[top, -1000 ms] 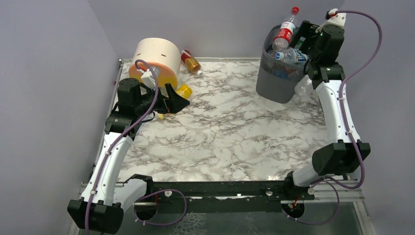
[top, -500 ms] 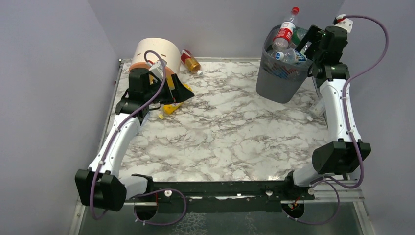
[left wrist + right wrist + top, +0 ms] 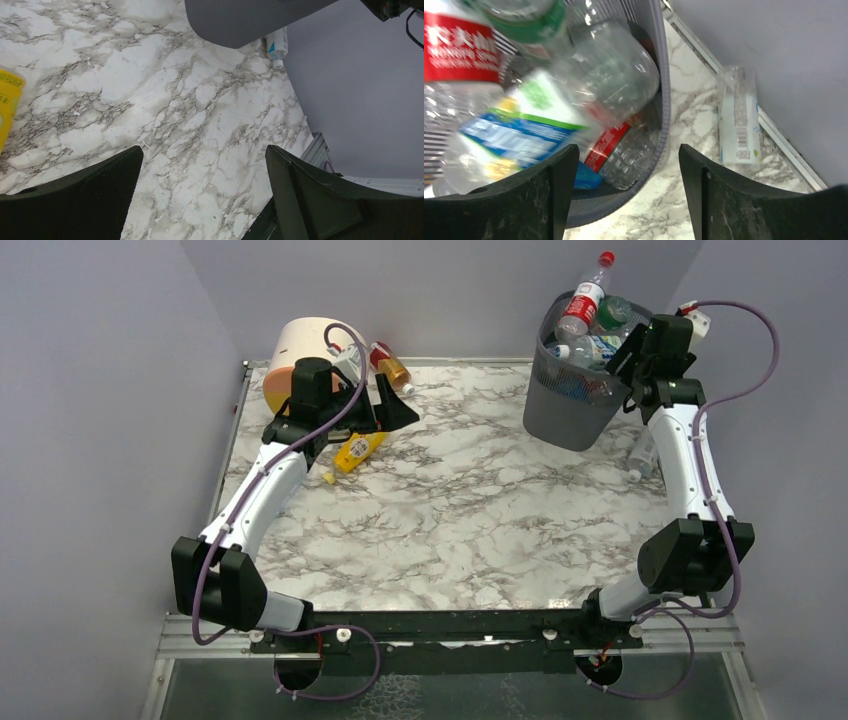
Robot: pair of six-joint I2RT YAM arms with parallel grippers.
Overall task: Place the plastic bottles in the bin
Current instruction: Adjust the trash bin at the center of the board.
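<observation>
Bin (image 3: 562,418) is standing at the far right of the counter (image 3: 470,510), loaded above its rim.
- A red-labelled bottle (image 3: 581,306) is sticking up out of the bin, cap uppermost.
- A green-capped bottle (image 3: 613,312) is lying in the bin just right of it.
- A clear bottle with a blue-and-green label (image 3: 524,130) is lying on top of the load. It is blurred, so the print is unreadable.

Right tool (image 3: 623,150) is hanging over the bin's right rim, fingers parted, gripping nothing.

A clear bottle (image 3: 738,116) is lying on the counter just right of the bin, along the wall rail.

Left tool (image 3: 202,155) is hovering well left of the bin, fingers spread wide, holding nothing.

A yellow bottle (image 3: 358,449) is lying on the counter well left of the bin, just beside the left tool.

An amber bottle (image 3: 391,367) with a red label is lying far left of the bin at the back edge, next to the round drawer unit (image 3: 305,345). It is possibly touching the unit, but the top view is too small to say.
</observation>
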